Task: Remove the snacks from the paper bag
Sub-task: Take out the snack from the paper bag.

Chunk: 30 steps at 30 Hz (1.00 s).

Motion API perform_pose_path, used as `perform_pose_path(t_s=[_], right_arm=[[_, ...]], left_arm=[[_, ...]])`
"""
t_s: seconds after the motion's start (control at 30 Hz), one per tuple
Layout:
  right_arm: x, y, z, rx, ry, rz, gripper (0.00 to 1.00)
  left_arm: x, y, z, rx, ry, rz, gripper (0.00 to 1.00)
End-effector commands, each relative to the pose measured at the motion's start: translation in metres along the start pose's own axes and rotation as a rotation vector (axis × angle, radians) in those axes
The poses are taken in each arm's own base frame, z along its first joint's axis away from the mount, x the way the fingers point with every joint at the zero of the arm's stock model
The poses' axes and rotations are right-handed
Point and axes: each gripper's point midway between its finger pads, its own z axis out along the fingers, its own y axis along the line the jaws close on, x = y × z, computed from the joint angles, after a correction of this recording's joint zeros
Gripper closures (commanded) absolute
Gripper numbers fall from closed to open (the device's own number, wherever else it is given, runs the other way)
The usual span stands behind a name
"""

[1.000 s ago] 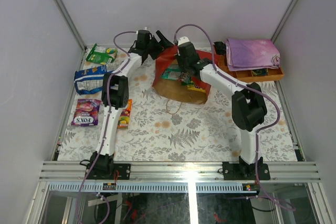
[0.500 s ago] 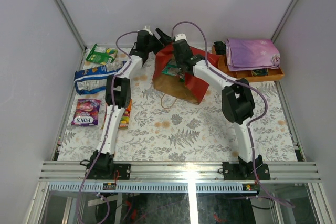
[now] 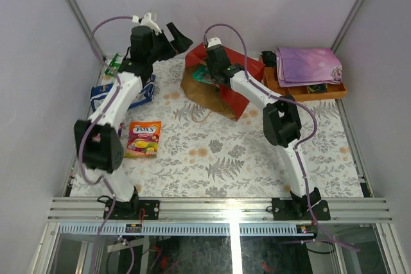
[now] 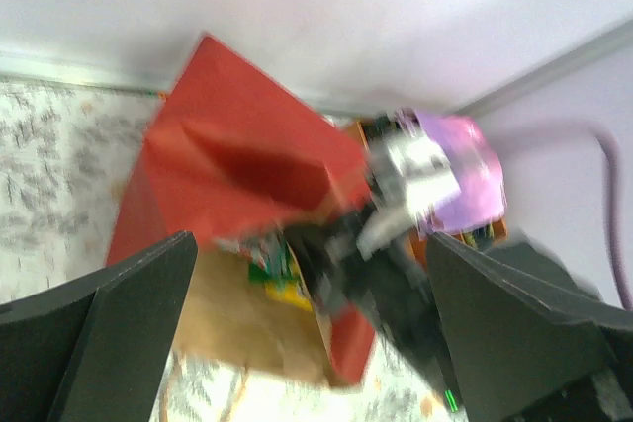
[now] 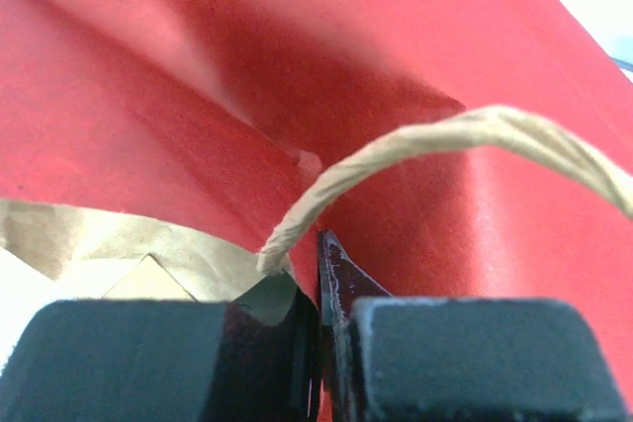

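Left claw point(image 3: 172, 38) just backed right off. Half a second ago it was down at the far corner of the paper bag point(image 3: 198, 91). Now it hangs up high and off to the side, spread wide with nothing in it. From its own wrist view the bag sits below and ahead of it, framed between its two open fingers.

The right claw point(image 5: 315, 282) hasn't let go. It's pressed together, pinching the red wall of the bag just under the string handle point(image 5: 425, 140), with a bit of kraft lining showing down to its left. The bag has also slid and turned a little toward the left claw's side compared with a second ago.

So I'd say nothing came out on this pass. There are still snacks point(image 4: 269, 269) in the mouth, green and yellow ones, right beside the right claw. Already out on the counter point(image 3: 212, 152), below the left claw, are a Fox's packet point(image 3: 144, 139) and a blue-white bag point(image 3: 101, 99). My guess is the right one is steadying the bag so the left can go back in.
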Motion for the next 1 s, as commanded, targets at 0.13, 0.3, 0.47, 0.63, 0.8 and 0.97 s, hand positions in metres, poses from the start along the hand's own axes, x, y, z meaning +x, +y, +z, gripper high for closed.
perform_pose_path(t_s=[0.13, 0.3, 0.47, 0.63, 0.8, 0.97], right_arm=[[-0.029, 0.006, -0.007, -0.05, -0.055, -0.026, 1.0], [-0.035, -0.002, -0.009, -0.023, -0.067, -0.018, 1.0], [-0.037, -0.005, -0.015, -0.029, -0.068, 0.009, 1.0], [-0.039, -0.013, -0.029, -0.017, -0.084, 0.029, 1.0], [-0.042, -0.019, -0.037, -0.015, -0.092, 0.064, 1.0], [-0.044, -0.019, -0.04, -0.022, -0.101, 0.088, 1.0]], left_arm=[[0.123, 0.001, -0.069, -0.087, -0.011, -0.002, 0.0], [0.166, 0.021, -0.09, -0.082, -0.064, -0.207, 0.03], [0.185, 0.018, -0.054, -0.013, -0.004, -0.291, 0.12], [0.199, 0.007, -0.006, 0.078, 0.058, -0.413, 0.18], [0.212, 0.014, 0.038, 0.091, 0.074, -0.567, 0.26], [0.233, 0.042, 0.067, 0.037, 0.052, -0.788, 0.31]])
